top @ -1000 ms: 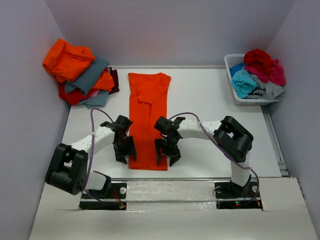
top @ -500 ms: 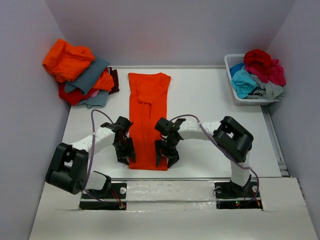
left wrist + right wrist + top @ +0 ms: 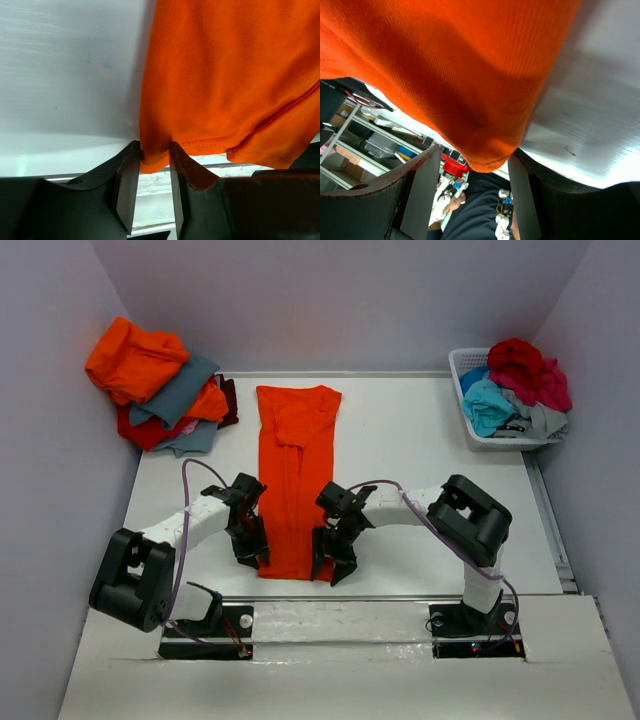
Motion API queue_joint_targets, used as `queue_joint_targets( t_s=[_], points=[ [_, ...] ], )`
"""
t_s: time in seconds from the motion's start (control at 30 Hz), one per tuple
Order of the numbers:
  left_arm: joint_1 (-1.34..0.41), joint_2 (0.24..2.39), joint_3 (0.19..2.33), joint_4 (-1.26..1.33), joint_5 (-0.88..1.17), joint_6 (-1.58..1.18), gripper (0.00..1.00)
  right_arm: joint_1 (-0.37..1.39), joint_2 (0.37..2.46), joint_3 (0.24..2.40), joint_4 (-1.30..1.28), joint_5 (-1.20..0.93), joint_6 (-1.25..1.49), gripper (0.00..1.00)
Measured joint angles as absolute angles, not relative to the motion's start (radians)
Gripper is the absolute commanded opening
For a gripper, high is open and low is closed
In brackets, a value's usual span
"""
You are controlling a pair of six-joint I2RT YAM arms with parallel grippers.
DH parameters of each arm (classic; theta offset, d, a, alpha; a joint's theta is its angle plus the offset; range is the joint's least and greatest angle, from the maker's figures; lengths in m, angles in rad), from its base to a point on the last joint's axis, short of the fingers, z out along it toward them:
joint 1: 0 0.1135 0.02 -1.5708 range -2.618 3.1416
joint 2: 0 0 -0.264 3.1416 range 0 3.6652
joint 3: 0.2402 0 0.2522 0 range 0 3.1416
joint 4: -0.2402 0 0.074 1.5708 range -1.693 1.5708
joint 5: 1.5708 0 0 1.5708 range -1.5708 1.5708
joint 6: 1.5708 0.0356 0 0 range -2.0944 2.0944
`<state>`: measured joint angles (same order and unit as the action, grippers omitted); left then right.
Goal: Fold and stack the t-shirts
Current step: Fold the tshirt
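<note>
An orange t-shirt [image 3: 298, 460] lies on the table folded into a long narrow strip, with its hem toward the arms. My left gripper [image 3: 252, 552] is at the hem's near left corner. In the left wrist view that gripper [image 3: 152, 150] is open, its jaws narrowed round the hem corner of the shirt [image 3: 225, 75], and the cloth touches both pads. My right gripper [image 3: 330, 562] is at the near right corner. In the right wrist view its jaws [image 3: 472, 152] stand wide, with the shirt's corner [image 3: 445, 60] hanging between them unsqueezed.
A loose pile of orange, grey and red t-shirts [image 3: 160, 385] sits at the back left by the wall. A white slatted basket [image 3: 510, 443] at the back right holds red, crimson and turquoise shirts [image 3: 520, 380]. The table's near edge runs close by both grippers.
Both grippers have shifted a little toward the shirt's near hem corners. Their jaws have narrowed, the left more than the right.
</note>
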<state>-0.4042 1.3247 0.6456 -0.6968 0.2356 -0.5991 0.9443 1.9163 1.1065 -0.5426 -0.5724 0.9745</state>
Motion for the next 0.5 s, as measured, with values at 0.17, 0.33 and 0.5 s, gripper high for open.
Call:
queue_joint_targets(
  t_s=[0.17, 0.33, 0.5],
  points=[
    [-0.404, 1.328, 0.645, -0.696, 0.236, -0.602, 0.40, 0.944, 1.904, 1.087, -0.516, -0.574, 0.991, 0.62],
    [-0.404, 1.354, 0.645, -0.692, 0.243, -0.601, 0.34, 0.945, 1.903, 1.087, -0.519, -0.570, 0.992, 0.61],
    [-0.404, 1.358, 0.645, -0.688, 0.253, -0.601, 0.28, 0.951, 1.903, 1.095, -0.536, -0.550, 0.988, 0.55]
  ],
)
